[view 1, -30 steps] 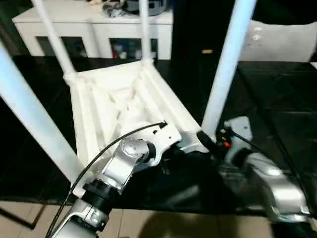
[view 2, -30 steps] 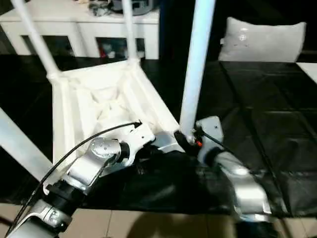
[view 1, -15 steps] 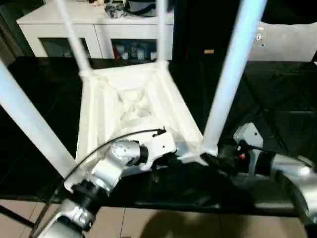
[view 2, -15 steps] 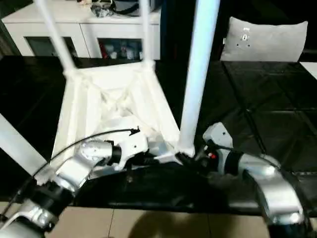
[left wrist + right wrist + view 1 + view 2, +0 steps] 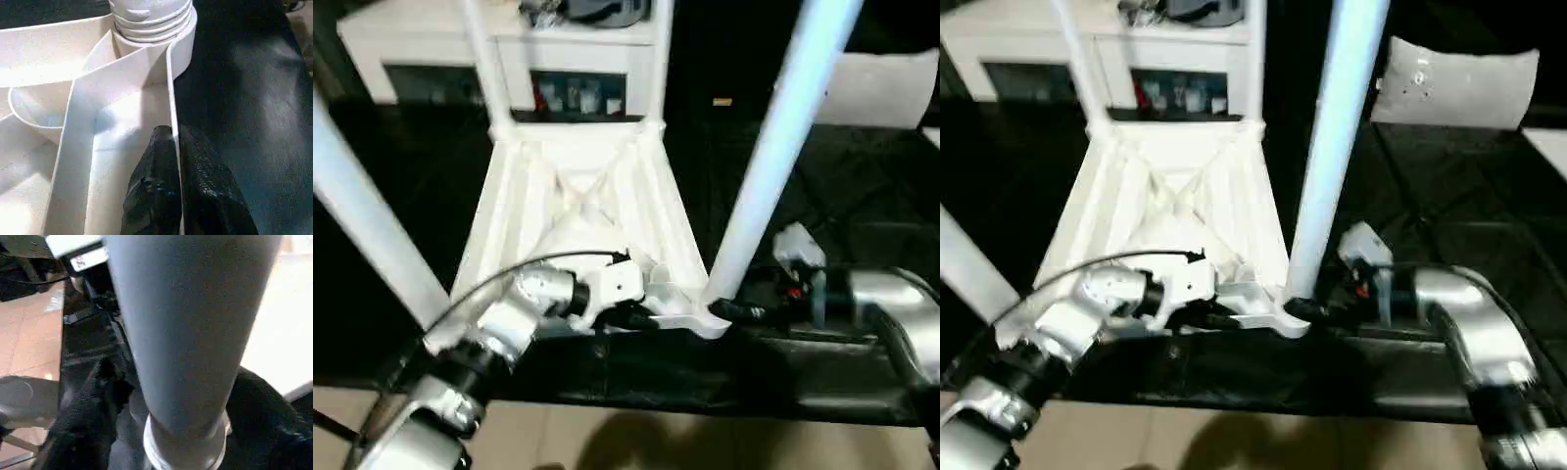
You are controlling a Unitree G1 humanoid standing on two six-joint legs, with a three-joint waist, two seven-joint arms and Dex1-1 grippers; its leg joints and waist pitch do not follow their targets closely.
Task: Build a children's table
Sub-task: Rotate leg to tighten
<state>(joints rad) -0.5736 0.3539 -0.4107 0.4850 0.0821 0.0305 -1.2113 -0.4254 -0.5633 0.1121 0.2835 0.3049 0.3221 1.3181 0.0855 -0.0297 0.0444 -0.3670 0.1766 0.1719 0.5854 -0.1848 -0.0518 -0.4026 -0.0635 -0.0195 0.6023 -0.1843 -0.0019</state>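
Legs (image 5: 781,147) fence the tabletop (image 5: 578,211)

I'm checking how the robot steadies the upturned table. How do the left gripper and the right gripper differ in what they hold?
The left gripper is shut on the tabletop's thin near edge wall, one finger on each side of it; the right gripper has its jaws set wide around the base of the near right leg, one finger on each side. The left grips a flat rib, the right a round tube. Both work at the same near corner.

Home living room, white glass-door cabinet (image 5: 509,59) (clutter on top), grey cushion (image 5: 1454,86), tiled floor (image 5: 636,441)
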